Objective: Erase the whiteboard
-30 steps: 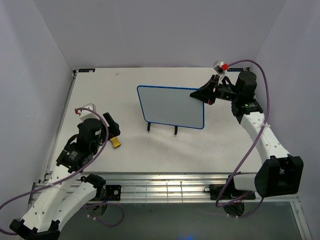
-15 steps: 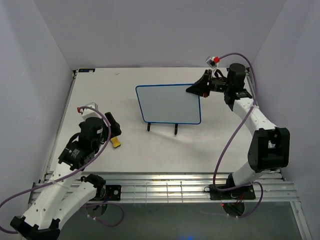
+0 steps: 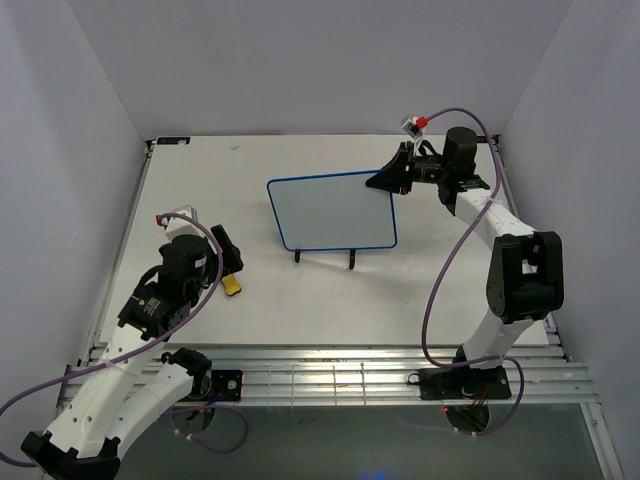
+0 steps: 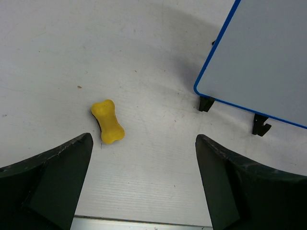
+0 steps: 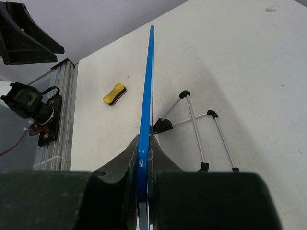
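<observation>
The whiteboard (image 3: 333, 212) has a blue frame and black feet and stands mid-table with a blank face. My right gripper (image 3: 390, 180) is shut on its upper right corner. In the right wrist view the blue frame edge (image 5: 146, 96) runs straight up from between my closed fingers (image 5: 127, 163). The yellow eraser (image 3: 231, 285) lies on the table left of the board; it also shows in the left wrist view (image 4: 108, 121) and in the right wrist view (image 5: 114, 93). My left gripper (image 3: 225, 255) is open and empty, just behind the eraser. The board's lower left corner (image 4: 249, 62) shows at the upper right of the left wrist view.
The table (image 3: 200, 190) is white, with purple walls around it. A metal rail (image 3: 330, 375) runs along the near edge. The board's wire stand legs (image 5: 211, 139) rest on the table behind it. The right arm's cable (image 3: 450, 260) loops over the right side.
My right gripper has swung left and toward the back with the board's corner in it. The board's top has shifted left and its face has turned. The left arm has barely moved.
</observation>
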Action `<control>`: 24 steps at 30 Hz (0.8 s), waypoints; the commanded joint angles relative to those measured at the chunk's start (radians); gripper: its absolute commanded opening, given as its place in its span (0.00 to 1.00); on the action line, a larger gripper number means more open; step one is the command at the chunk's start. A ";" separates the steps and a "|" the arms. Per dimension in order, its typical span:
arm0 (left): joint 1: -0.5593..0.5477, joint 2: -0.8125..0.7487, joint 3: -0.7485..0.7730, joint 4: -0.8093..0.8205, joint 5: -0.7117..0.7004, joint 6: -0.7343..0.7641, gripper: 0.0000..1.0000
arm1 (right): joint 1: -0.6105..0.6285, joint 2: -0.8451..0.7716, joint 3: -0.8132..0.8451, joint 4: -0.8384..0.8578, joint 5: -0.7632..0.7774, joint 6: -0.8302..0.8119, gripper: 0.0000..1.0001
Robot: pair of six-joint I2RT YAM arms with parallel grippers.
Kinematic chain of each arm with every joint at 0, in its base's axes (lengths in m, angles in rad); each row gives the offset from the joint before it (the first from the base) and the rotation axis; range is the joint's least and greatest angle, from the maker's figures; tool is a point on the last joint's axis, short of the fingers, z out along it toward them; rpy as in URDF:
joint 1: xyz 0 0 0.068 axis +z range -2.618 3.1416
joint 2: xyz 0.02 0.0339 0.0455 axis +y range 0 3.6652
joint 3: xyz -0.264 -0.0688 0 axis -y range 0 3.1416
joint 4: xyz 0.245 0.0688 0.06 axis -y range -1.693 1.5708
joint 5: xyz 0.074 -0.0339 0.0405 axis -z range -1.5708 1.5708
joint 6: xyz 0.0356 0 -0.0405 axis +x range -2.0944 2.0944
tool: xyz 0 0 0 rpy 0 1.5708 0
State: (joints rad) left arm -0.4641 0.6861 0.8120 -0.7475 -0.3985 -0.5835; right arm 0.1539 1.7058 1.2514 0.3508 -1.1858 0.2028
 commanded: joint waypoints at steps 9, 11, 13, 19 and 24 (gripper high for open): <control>0.002 -0.011 -0.005 0.023 0.020 0.013 0.98 | 0.004 0.077 0.079 0.132 -0.069 0.018 0.08; 0.002 -0.020 -0.007 0.027 0.020 0.013 0.98 | 0.004 0.084 0.066 0.180 -0.067 0.030 0.08; 0.002 -0.025 -0.008 0.027 0.020 0.014 0.98 | 0.004 0.090 0.045 0.217 -0.069 0.058 0.08; 0.002 -0.017 -0.008 0.030 0.026 0.017 0.98 | 0.004 0.098 -0.056 0.479 -0.054 0.182 0.08; 0.002 -0.028 -0.010 0.031 0.029 0.017 0.98 | 0.004 0.141 -0.113 0.692 -0.061 0.314 0.08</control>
State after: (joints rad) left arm -0.4641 0.6716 0.8082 -0.7322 -0.3767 -0.5762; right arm 0.1577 1.8278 1.1572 0.7929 -1.2381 0.4194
